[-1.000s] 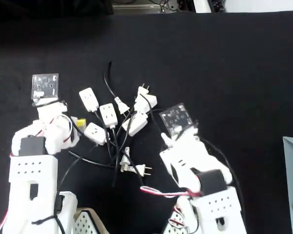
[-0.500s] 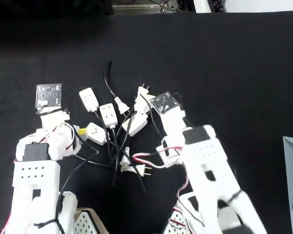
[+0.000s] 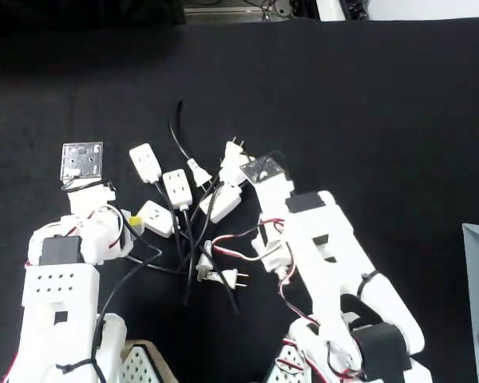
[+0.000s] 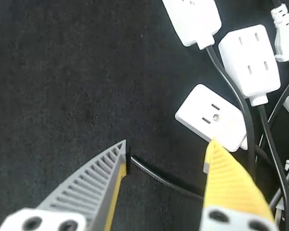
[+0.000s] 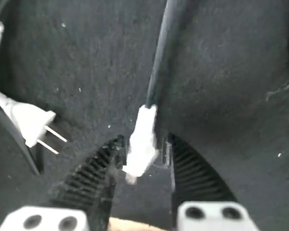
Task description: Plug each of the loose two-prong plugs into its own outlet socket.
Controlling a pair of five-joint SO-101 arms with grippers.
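A white plug lies between the right tool's parted jaws.

We see our left gripper with its jaws wide apart, a grey finger and a yellow finger. A black cable lies on the black cloth between them. A white outlet socket is just ahead of the yellow fingertip. A second socket and a third socket lie beyond it.

High camera over table; wrist cameras close above plugs.
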